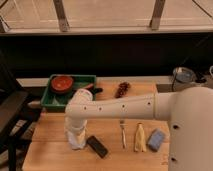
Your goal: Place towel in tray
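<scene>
Hanging in front of the tray (48, 103), the gripper (75, 133) meets the towel (77, 144); I cannot tell its grasp. The towel lies outside the tray, so lifting and placing are left.

Setting: indoor kitchen-style test station. Evidence: butcher-block wooden counter (46, 146) carrying tableware, namely a fork (122, 134) and a red bowl (62, 82) in a green tray (50, 103). Metal pot (183, 77) on ledge at right. Glazed panels in metal frames (61, 15) above. Robot's hand (75, 135) low at counter's front left.
</scene>
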You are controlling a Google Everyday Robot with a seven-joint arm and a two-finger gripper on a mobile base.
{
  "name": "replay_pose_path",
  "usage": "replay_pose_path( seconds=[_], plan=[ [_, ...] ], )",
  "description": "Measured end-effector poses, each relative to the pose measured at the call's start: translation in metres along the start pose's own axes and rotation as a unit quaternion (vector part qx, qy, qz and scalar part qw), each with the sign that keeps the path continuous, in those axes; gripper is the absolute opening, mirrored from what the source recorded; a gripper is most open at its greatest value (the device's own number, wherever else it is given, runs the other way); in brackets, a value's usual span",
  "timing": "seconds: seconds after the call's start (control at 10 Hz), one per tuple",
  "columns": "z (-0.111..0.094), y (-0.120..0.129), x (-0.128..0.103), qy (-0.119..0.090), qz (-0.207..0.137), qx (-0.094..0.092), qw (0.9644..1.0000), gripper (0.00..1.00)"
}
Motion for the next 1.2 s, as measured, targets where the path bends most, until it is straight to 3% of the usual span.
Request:
replay_pose_path(
  seconds=[0.3,0.7,0.8,1.2],
  plan=[
    [0.017,0.003,0.006,-0.004,0.012,-0.007,0.9999,0.65],
    [0.056,0.010,0.012,-0.045,0.051,-0.001,0.9977,0.64],
    [0.062,0.009,0.013,-0.053,0.057,-0.002,0.9970,0.59],
    [0.060,0.014,0.016,-0.050,0.055,-0.007,0.9972,0.21]
  ],
)
